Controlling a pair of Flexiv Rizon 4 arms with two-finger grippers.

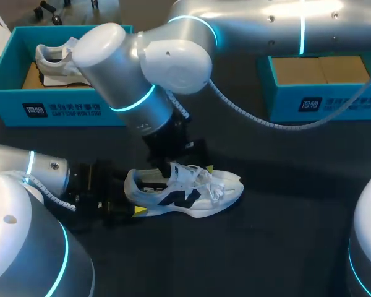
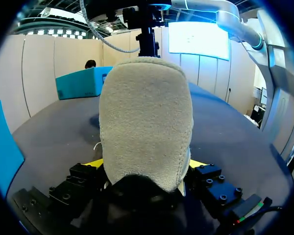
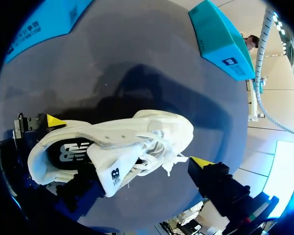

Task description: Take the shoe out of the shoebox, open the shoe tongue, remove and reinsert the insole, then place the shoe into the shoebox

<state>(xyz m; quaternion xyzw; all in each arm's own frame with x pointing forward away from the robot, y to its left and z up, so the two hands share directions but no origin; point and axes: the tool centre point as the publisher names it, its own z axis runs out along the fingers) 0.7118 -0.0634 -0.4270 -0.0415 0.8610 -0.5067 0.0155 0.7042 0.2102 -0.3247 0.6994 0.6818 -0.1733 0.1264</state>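
The shoe (image 1: 191, 192) stands on the table (image 1: 284, 241), heel clamped by the left fingers (image 2: 94, 163); judged step is tongue-opening, so the wide-spread right fingers (image 3: 202, 162) must next grip the tongue (image 3: 112, 171).

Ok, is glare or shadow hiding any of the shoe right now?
Head view: glare streaks on the right arm, which overlaps the shoe at its collar. Left wrist view: the heel blocks the rest of the shoe. Right wrist view: shoe evenly lit, dark shadow on the table beyond.
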